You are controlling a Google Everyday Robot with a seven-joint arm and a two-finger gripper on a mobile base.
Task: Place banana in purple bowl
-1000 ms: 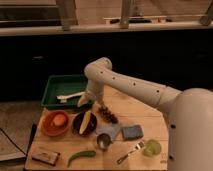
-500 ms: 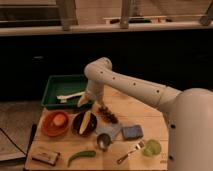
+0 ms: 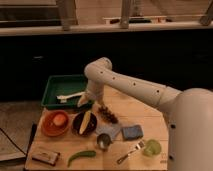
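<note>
1. Camera view: short pale yellow curved banana point(image 3: 85, 121) already lies inside the round dark purple bowl point(image 3: 77, 128), long axis running up-right to down-left.
2. Your gripper point(image 3: 86, 101) sits just above-behind the bowl, near the green rectangular tray point(image 3: 52, 86); finger state: open.
3. Orange bowl point(image 3: 46, 126) sits left.

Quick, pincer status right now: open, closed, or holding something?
Pincer: open; it sits at the green tray's right edge, above the purple bowl, where the banana already lies.
</note>
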